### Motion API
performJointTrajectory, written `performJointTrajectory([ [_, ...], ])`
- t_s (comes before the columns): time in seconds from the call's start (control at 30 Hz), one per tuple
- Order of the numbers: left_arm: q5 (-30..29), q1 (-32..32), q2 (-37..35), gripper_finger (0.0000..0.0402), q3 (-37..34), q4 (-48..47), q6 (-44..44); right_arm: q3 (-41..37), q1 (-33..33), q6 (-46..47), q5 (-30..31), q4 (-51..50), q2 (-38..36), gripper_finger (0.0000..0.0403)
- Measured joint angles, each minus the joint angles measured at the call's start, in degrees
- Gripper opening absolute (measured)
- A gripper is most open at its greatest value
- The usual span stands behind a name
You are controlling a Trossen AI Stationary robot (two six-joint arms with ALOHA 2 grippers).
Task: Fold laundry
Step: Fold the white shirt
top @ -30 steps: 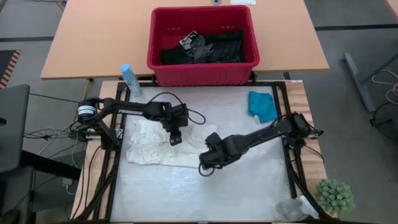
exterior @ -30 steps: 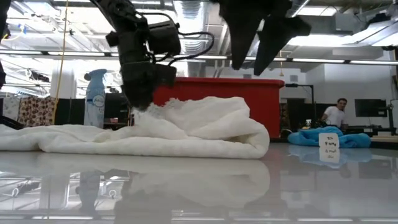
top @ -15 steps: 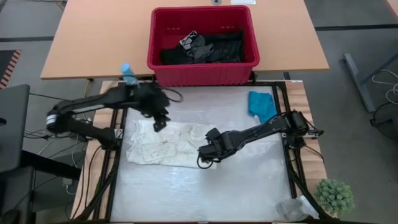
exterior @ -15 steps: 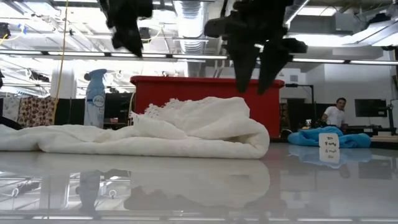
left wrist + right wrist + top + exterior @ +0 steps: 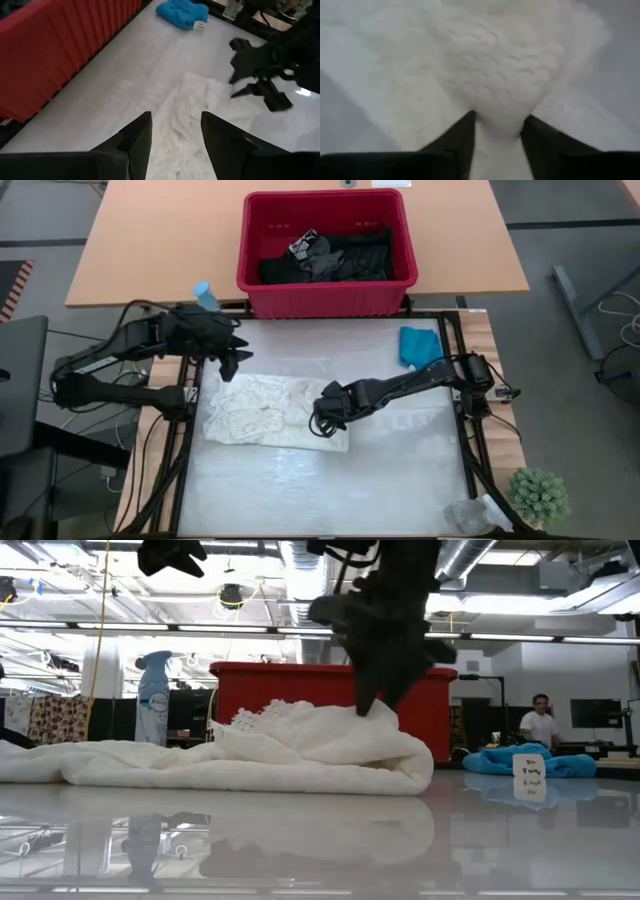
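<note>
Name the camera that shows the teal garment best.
High view: the teal garment lies whole and unobstructed by the table's right edge. Low view shows only a flat strip behind a tag; left wrist view catches it far off; right wrist view misses it.

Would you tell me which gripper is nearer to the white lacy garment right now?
The right gripper is nearer: its fingers are down on the white lacy garment with fabric between them. The left gripper hangs open above the mat, clear of the garment's far edge.
</note>
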Motion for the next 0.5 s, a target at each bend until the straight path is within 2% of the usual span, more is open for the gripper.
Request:
performJointTrajectory([
  [0.13,-0.4,0.0,-0.1,0.0161,0.0,0.0,0.1,0.0,-0.2,-0.8,-0.9,4.2,0.0,0.0041],
  [0.17,-0.4,0.0,-0.1,0.0161,0.0,0.0,0.5,0.0,-0.2,-0.8,-1.0,5.7,0.0,0.0025],
  [0.37,-0.4,0.0,-0.1,0.0161,0.0,0.0,1.4,2.4,-0.2,-1.6,-4.4,14.2,0.0,0.0035],
  [0.5,-0.4,0.0,-0.1,0.0161,0.0,0.0,1.8,3.3,-0.2,-3.7,-5.2,18.6,0.0,0.0022],
])
